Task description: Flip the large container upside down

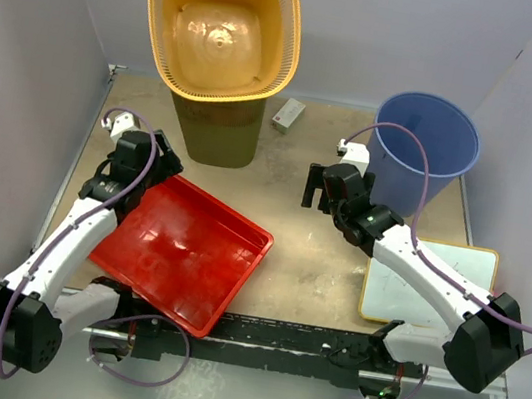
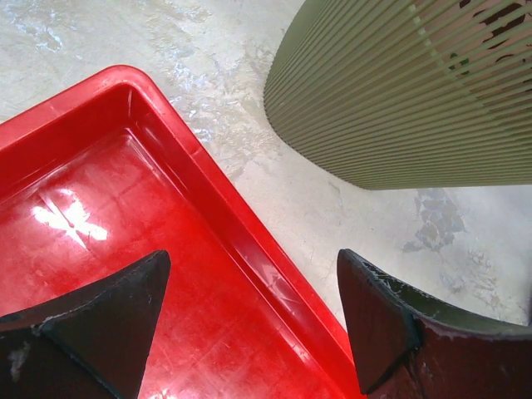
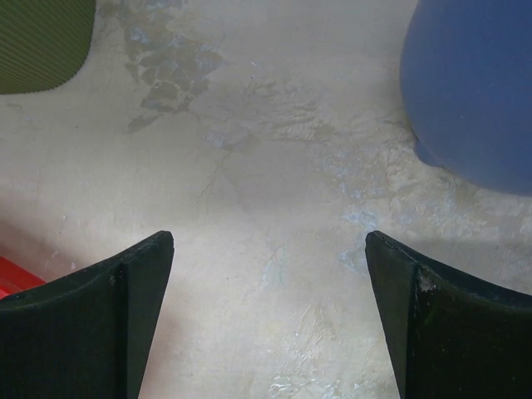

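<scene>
The large container, a wide shallow red tray, lies open side up on the table's left half. In the left wrist view its far rim runs diagonally between my fingers. My left gripper hovers open above the tray's back-left corner, one finger over the inside and the other over bare table; nothing is held. My right gripper stands open over bare table near the middle, right of the tray, with only its red corner in view.
A tall slatted yellow-olive basket stands just behind the tray. A blue bucket stands at the back right, close to the right arm. A small white box lies between them. A white board lies front right.
</scene>
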`<state>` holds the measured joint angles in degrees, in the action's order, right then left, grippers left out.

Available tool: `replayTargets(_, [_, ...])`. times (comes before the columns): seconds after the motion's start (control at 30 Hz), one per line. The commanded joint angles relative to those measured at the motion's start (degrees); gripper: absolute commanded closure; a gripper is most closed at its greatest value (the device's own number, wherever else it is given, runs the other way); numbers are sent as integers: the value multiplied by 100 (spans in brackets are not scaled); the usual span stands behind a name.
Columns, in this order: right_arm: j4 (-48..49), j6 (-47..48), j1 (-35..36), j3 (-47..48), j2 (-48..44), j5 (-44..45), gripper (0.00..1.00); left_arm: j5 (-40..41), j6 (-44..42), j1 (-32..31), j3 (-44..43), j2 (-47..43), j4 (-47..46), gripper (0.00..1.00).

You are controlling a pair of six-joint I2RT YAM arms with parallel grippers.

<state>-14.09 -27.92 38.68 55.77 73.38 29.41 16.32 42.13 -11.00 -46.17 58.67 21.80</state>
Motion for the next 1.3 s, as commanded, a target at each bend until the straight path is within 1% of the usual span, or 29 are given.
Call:
replayTargets(0.0, [393, -19, 5, -104, -242, 82, 0, -124, -203, 28, 20, -150, -306, 22])
replayTargets(0.1, [341, -49, 4, -119, -245, -99, 0, -142, -222, 28, 38, -185, -342, 22])
replayTargets(0.23, [172, -76, 5, -23, -128, 36, 0, -201, -222, 28, 72, -220, -428, 22])
replayTargets(0.47, [227, -55, 0, -72, -194, 52, 0, -225, -178, 28, 113, -173, -491, 22])
replayTargets(0.57, [205, -7, 7, -81, -234, 15, 0, 178, -16, 46, -17, -21, -424, 21])
replayTargets(0.63, [217, 29, 0, -127, -286, -38, 0, 405, 70, 251, -389, 259, -196, 19])
replayTargets(0.73, [334, 81, 4, -241, -364, -153, 0, 41, 129, 818, -1023, 809, -35, 17])
replayTargets(0.77, [352, 103, 2, -264, -382, -183, 0, -251, 162, 973, -1171, 962, -68, 17])
replayTargets(0.83, [330, 135, 0, -264, -420, -192, 0, -589, 305, 1245, -1394, 1197, -218, 17])
replayTargets(1.07, [265, 186, 7, -344, -613, -122, 0, -916, 692, 1656, -2093, 2250, -702, 17])
replayTargets(1.2, [184, 184, 1, -339, -703, -98, 0, -1527, 862, 1707, -2390, 2979, -1225, 18])
replayTargets(1.27, [118, 167, 4, -347, -768, -37, 0, -1825, 981, 1707, -2401, 3220, -1563, 18])
